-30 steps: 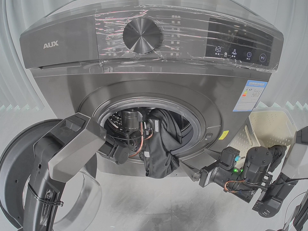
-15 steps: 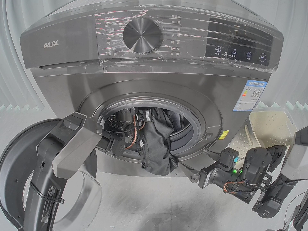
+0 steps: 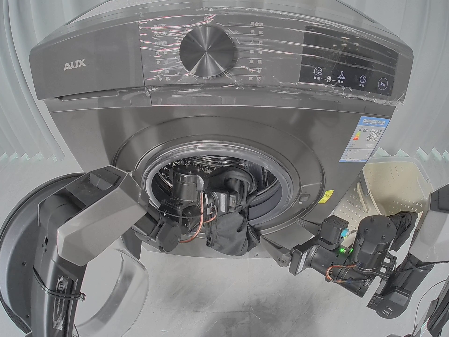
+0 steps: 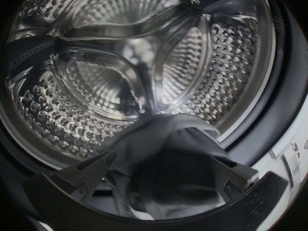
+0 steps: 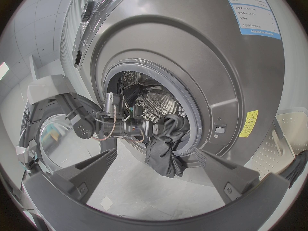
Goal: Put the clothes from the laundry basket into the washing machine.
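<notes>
One garment half in, its tail still over the lip

Over the last second my left hand has dipped lower in the mouth of the grey front-loading washing machine. The dark grey garment that hung long from it has slumped into a shorter bundle. That hand's fingers are spread, with the cloth lying loose between them. The top fold rests on the perforated steel drum and the rest drapes outside over the door seal. I judge it needs a push inward.

My right hand, spread and empty, has not moved from below the opening, near the cream perforated laundry basket.

Writing: brand letters on the drawer panel, print around the round dial under clear film, a blue-and-white sticker and a yellow sticker. I leave them unread.
</notes>
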Controlling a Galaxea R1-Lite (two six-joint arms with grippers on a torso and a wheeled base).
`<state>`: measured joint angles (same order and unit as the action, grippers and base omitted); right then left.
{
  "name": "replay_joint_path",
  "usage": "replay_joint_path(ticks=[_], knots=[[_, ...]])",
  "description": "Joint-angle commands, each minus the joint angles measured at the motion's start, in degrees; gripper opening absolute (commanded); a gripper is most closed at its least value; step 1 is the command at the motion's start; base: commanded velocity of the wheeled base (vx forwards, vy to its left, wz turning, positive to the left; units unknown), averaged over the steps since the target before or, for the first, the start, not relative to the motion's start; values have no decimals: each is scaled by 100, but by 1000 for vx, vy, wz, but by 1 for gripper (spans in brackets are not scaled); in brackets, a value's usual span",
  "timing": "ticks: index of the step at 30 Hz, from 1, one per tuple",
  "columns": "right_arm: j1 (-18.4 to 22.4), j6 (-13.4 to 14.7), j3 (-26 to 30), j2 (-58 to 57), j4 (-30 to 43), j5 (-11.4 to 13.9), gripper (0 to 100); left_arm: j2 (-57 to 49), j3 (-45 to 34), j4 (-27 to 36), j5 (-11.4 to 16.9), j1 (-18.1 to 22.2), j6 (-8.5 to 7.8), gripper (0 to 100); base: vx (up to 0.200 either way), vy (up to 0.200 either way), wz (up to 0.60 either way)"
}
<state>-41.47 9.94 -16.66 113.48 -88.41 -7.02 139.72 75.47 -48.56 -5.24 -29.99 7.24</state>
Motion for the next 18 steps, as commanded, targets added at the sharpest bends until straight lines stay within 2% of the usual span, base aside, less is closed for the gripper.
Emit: replay_joint_path(ticks=[1, 3, 11, 12, 18], knots=[[-19, 0, 5, 7, -1, -1, 100, -454, -692, 48, 313, -200, -197, 100, 0, 0, 0], [-19, 0, 5, 7, -1, -1, 100, -393, -753, 48, 331, -200, -276, 100, 0, 0, 0], [-19, 0, 5, 7, -1, -1, 100, 126, -692, -14, 322, -139, -425, 100, 0, 0, 0], [-19, 0, -3, 7, -1, -1, 100, 170, -692, -31, 322, -139, -452, 0, 0, 0, 0], [-19, 0, -3, 7, -1, -1, 100, 337, -525, -93, 304, -130, -452, 0, 0, 0, 0]])
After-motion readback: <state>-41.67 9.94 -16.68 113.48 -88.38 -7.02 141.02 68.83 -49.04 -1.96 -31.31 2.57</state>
